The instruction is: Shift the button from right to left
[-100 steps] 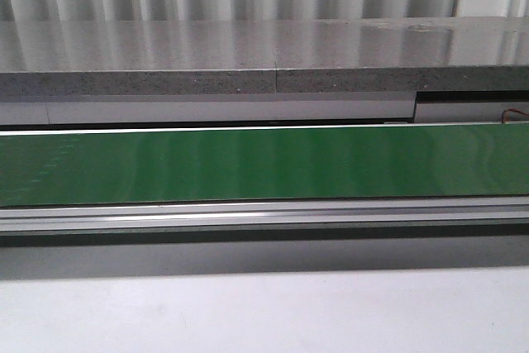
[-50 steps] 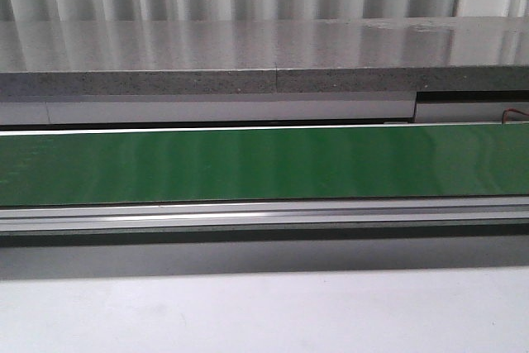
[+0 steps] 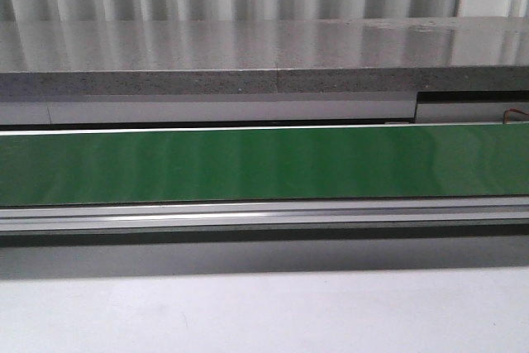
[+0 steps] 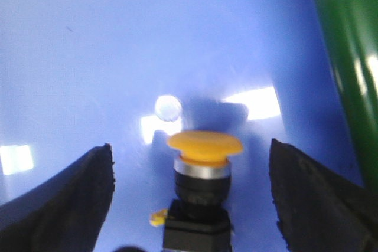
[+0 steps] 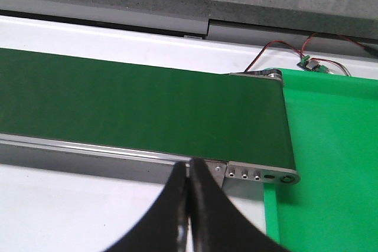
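Observation:
The button (image 4: 204, 172), with its yellow-orange cap, silver ring and black collar, lies on its side on a blue surface (image 4: 118, 57) in the left wrist view. My left gripper (image 4: 192, 163) is open; its black fingers (image 4: 77, 196) stand wide on both sides of the button without touching it. My right gripper (image 5: 189, 172) is shut and empty, its fingertips pressed together over the near rail of the green belt (image 5: 136, 107). Neither gripper nor the button shows in the front view.
The green belt (image 3: 264, 163) runs across the front view, with a grey stone ledge (image 3: 264, 59) behind and a white table (image 3: 264, 312) in front. A green mat (image 5: 331, 146) and a small wired board (image 5: 311, 63) lie past the belt's end. The belt's edge (image 4: 348, 57) borders the blue surface.

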Robot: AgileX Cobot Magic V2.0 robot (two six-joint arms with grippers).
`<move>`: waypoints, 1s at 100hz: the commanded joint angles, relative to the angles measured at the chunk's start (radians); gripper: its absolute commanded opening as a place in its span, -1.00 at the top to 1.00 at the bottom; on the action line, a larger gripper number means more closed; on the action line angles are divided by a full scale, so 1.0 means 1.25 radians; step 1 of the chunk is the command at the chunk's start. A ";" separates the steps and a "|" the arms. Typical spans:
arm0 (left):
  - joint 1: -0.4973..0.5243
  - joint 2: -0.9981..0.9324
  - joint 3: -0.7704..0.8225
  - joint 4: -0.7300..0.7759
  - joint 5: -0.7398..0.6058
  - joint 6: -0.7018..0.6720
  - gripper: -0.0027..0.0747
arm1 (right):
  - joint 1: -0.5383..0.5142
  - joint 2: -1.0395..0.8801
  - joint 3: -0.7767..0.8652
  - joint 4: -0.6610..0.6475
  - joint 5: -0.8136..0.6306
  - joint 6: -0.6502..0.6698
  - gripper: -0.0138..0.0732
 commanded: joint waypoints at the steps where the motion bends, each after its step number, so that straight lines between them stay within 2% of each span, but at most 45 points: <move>1: 0.002 -0.065 -0.024 -0.075 -0.035 -0.007 -0.43 | 0.000 0.007 -0.020 -0.004 -0.061 -0.004 0.84; 21: 0.002 -0.149 -0.024 -0.228 -0.046 -0.002 -0.43 | 0.000 0.007 -0.020 -0.004 -0.061 -0.004 0.84; 36: -0.006 -0.230 -0.016 -0.315 -0.016 0.011 -0.43 | 0.000 0.007 -0.020 -0.004 -0.061 -0.004 0.84; 65: -0.105 -0.449 0.049 -0.301 -0.067 0.022 -0.43 | 0.000 0.007 -0.020 -0.004 -0.061 -0.004 0.84; 91: -0.180 -0.676 0.168 -0.299 -0.107 0.016 -0.43 | 0.000 0.007 -0.020 -0.004 -0.061 -0.004 0.84; 100: -0.202 -0.748 0.214 -0.306 -0.123 0.014 -0.36 | 0.000 0.007 -0.020 -0.004 -0.061 -0.004 0.84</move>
